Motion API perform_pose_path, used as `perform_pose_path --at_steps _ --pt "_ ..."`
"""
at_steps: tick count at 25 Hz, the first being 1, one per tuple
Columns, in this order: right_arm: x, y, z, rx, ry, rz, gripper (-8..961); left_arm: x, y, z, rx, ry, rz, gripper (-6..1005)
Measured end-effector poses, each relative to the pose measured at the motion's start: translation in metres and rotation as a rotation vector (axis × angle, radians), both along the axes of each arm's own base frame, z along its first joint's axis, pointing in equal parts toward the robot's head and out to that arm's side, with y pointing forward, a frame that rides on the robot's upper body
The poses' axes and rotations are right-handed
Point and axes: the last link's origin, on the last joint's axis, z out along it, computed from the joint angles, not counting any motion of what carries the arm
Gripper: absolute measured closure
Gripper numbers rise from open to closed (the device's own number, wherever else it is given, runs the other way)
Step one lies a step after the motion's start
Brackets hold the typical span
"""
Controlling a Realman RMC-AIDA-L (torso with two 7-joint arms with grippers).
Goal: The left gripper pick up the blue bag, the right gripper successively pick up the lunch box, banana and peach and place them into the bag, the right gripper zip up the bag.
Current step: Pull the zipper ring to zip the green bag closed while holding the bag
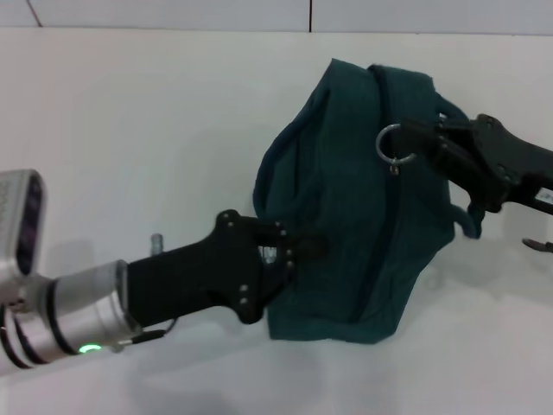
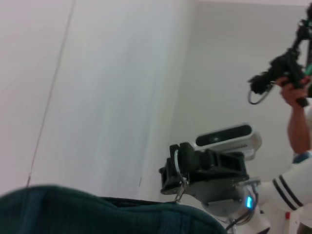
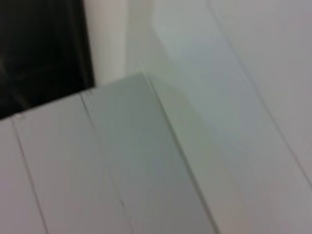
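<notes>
The blue bag (image 1: 346, 216) stands upright on the white table, its zipper line running down the middle. My left gripper (image 1: 309, 249) reaches in from the left and is shut on the bag's near-left fabric. My right gripper (image 1: 413, 138) comes from the right and is shut on the metal ring pull (image 1: 389, 144) of the zipper, at the bag's upper right. In the left wrist view the bag (image 2: 97, 212) fills the lower edge, with the right gripper (image 2: 176, 168) and the ring pull (image 2: 179, 170) beyond it. The lunch box, banana and peach are out of view.
The white table (image 1: 155, 130) spreads around the bag. A small grey knob sticks out of my left arm. A dark object (image 1: 540, 246) pokes in at the right edge. A person's arm (image 2: 295, 122) holding a black device shows far off in the left wrist view.
</notes>
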Motion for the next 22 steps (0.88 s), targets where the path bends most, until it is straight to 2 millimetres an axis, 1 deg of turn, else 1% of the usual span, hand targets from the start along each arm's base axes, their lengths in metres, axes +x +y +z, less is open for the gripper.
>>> perform_pose_path --at_steps 3,6,11,18,22 --pt "-0.002 -0.001 0.003 0.002 0.025 0.002 935 -0.004 0.001 0.014 0.016 0.011 -0.04 952" --pt "0.003 0.01 0.005 0.033 0.012 -0.065 935 -0.006 0.001 0.021 0.01 0.018 -0.05 951" --pt "0.005 0.028 0.004 0.066 -0.025 -0.144 935 -0.008 -0.002 0.021 -0.007 0.032 -0.057 950" --pt "0.004 0.04 0.005 0.099 -0.04 -0.183 935 -0.01 -0.005 0.02 -0.01 0.037 -0.052 948" --pt "0.008 0.045 0.008 0.135 -0.045 -0.22 935 -0.012 -0.006 0.021 -0.01 0.039 -0.049 946"
